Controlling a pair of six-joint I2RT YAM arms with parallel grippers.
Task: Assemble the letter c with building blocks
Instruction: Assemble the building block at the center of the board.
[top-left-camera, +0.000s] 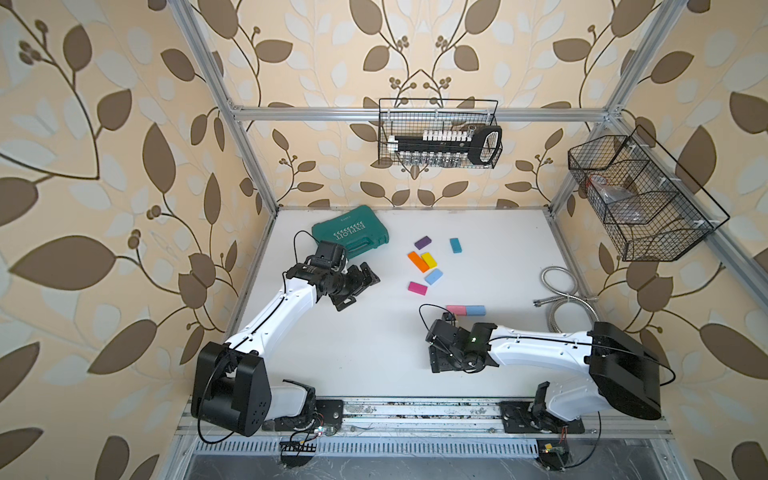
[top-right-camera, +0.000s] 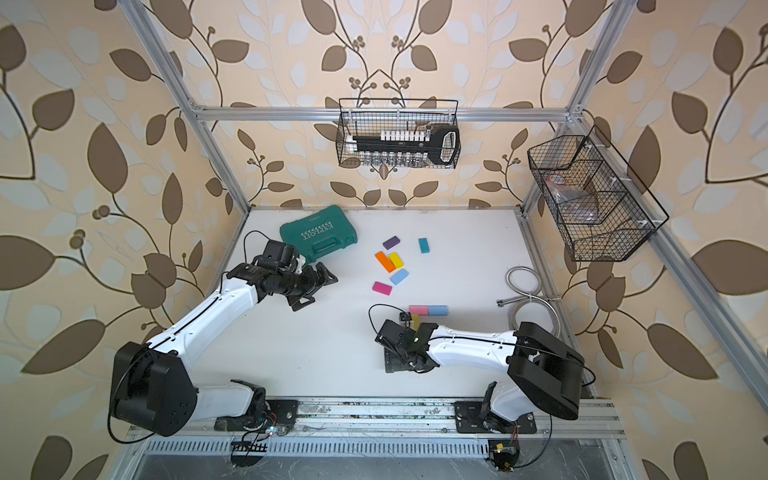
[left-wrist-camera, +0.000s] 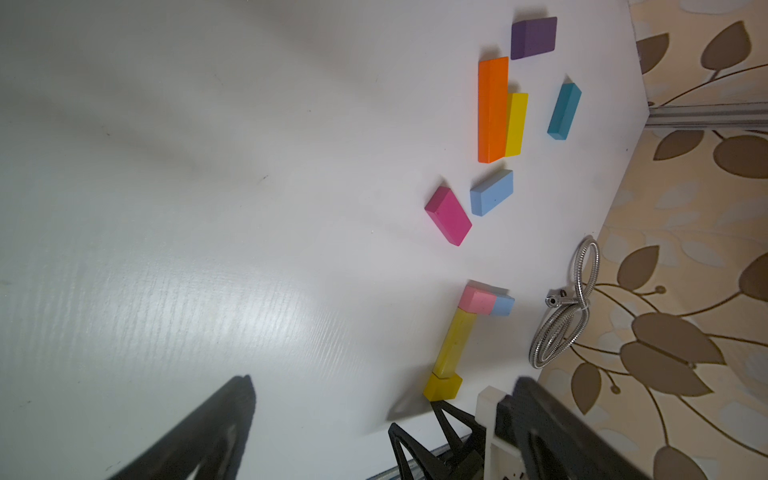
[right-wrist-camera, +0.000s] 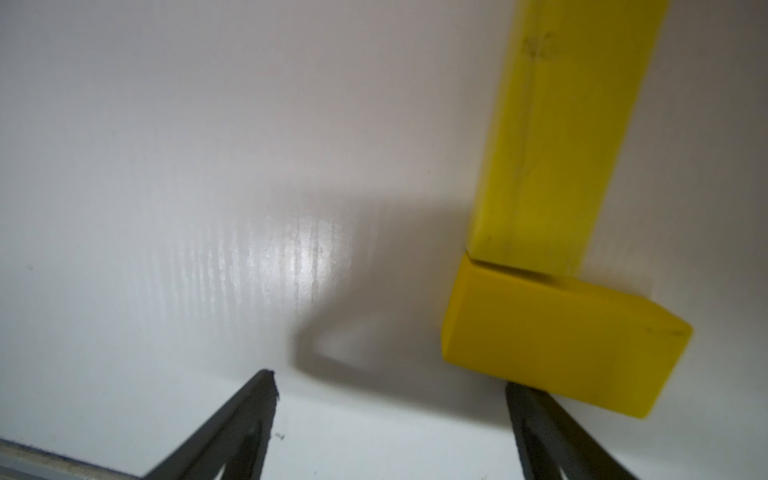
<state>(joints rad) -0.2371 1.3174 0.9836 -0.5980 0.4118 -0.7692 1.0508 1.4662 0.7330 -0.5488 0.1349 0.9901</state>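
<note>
Loose building blocks lie at the table's far middle: purple (top-left-camera: 422, 242), teal (top-left-camera: 456, 245), orange (top-left-camera: 417, 262) beside yellow (top-left-camera: 429, 259), light blue (top-left-camera: 433, 276) and magenta (top-left-camera: 417, 288). A pink block (top-left-camera: 456, 310) and a light blue block (top-left-camera: 475, 310) lie end to end. From the pink one (left-wrist-camera: 478, 300) runs a long yellow block (left-wrist-camera: 453, 343), ending at a short yellow block (left-wrist-camera: 442, 386). My right gripper (right-wrist-camera: 390, 390) is open; one fingertip (right-wrist-camera: 517, 397) touches the short yellow block (right-wrist-camera: 561, 345). My left gripper (top-left-camera: 359, 289) is open and empty, left of the loose blocks.
A green plastic case (top-left-camera: 351, 235) lies at the far left behind the left wrist. A coiled metal hose (top-left-camera: 561, 291) lies by the right edge. Wire baskets hang on the back wall (top-left-camera: 440, 133) and the right wall (top-left-camera: 640, 199).
</note>
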